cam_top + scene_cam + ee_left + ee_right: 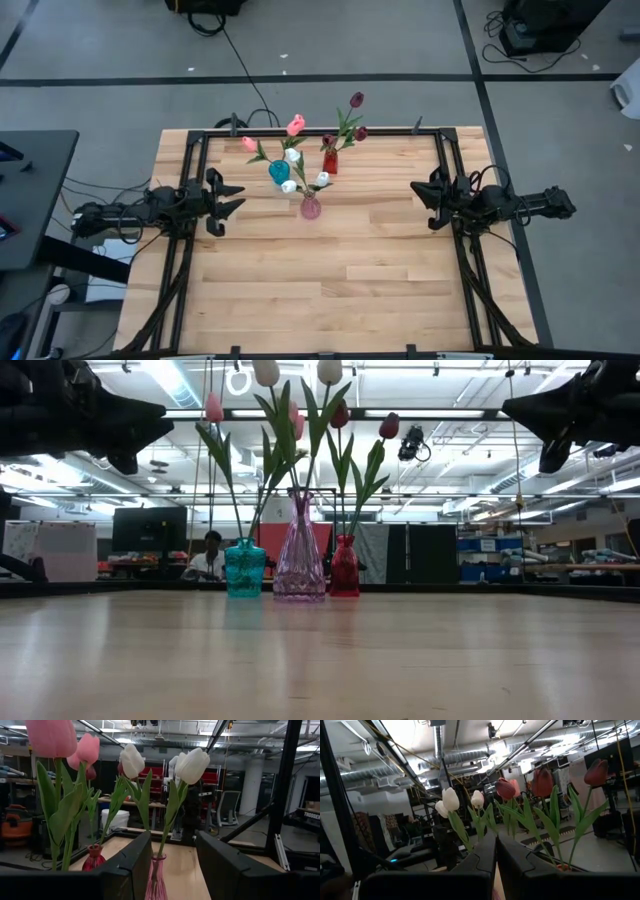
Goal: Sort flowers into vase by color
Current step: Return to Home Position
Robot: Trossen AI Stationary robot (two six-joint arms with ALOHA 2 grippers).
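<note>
Clock directions are read on the high view, with the table centre as the dial centre.

**Table** (330, 290): no loose stems lie on it. Sorting appears complete; what is left is the return of both arms to rest.

**Left gripper** (240, 198): at 10 o'clock, fingers spread, holding nothing, and pointing toward the vases near it.

**Right gripper** (418, 194): at 2 o'clock, fingers pressed almost together, holding nothing, and well apart from the vases.

**Vases:** clustered at 12 o'clock. The purple vase (311, 208) is nearest the centre, with the blue vase (279, 172) at its 10 o'clock and the red vase (330, 161) at its 1 o'clock.

**Flowers:** pink flowers (296, 125) stand in the blue vase, white flowers (292, 156) in the purple vase and maroon flowers (357, 100) in the red vase. All stems lean outward.

**Hazards**
- The left gripper's open fingers could snag a leaning leaf or stem if the arm swings toward 12 o'clock. That would pull a flower out or tip its vase.
- The vases look narrow and top-heavy, so one tipping over would likely knock its neighbours.
</note>
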